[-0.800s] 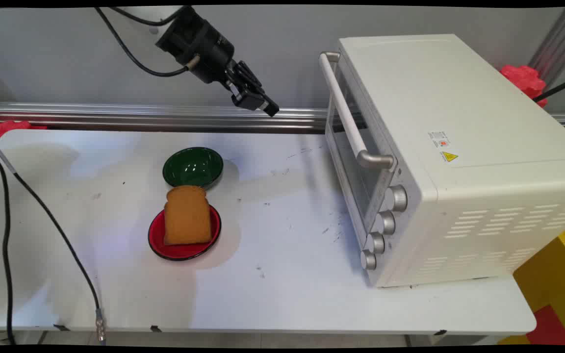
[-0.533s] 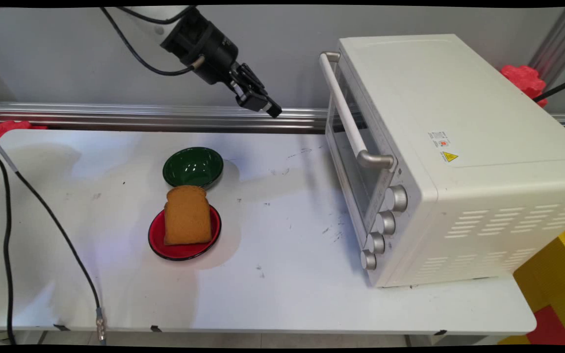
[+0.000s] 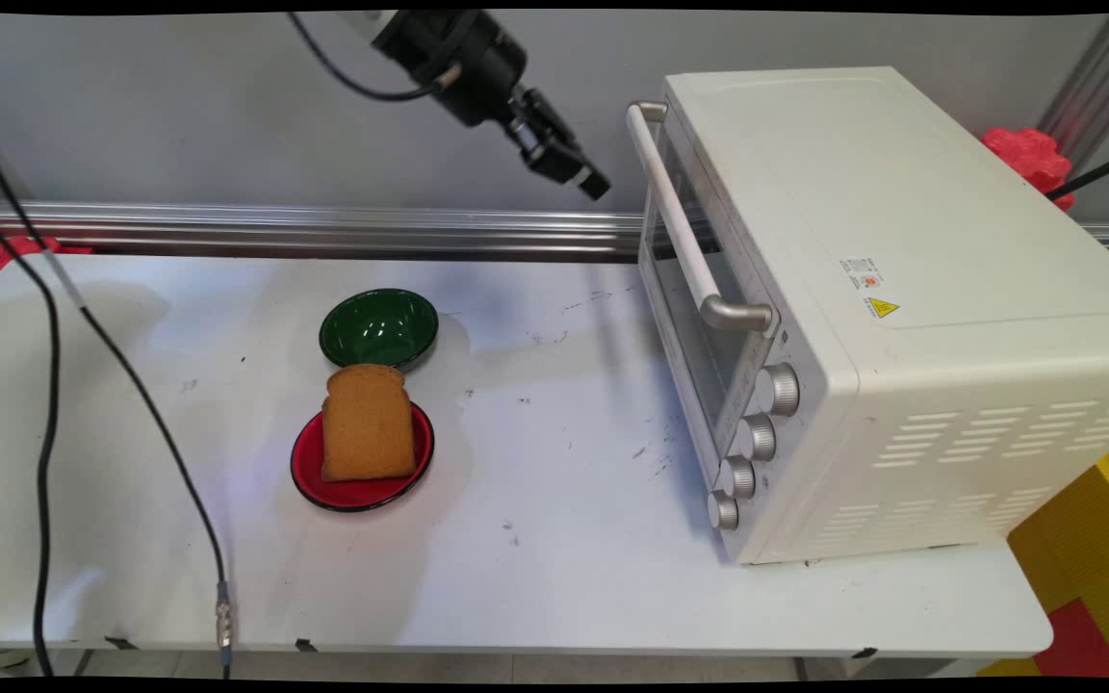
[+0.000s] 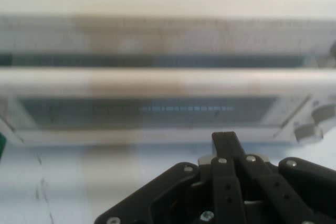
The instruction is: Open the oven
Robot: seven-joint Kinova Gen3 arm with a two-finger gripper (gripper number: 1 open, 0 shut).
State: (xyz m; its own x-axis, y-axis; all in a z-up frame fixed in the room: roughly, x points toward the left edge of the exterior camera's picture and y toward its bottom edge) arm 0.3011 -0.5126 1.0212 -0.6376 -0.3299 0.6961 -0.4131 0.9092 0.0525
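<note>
While the tool (image 3: 595, 187) hangs above the desk's (image 3: 564, 539) far edge, fingers together and empty, beside the oven (image 3: 882, 289) handle (image 3: 684, 231), a misjudged approach could strike the glass door. Toast (image 3: 368, 423) rests on the red plate (image 3: 309, 472).

Gripper (image 3: 595, 185) shifted right and a little higher, away from above the green bowl (image 3: 378, 328). Now just left of the toaster oven (image 3: 863, 308) handle (image 3: 684, 226). Hanging black cable (image 3: 131, 385) swung right too

White table (image 3: 564, 577): oven (image 3: 901, 308), two dishes (image 3: 379, 327)
</note>
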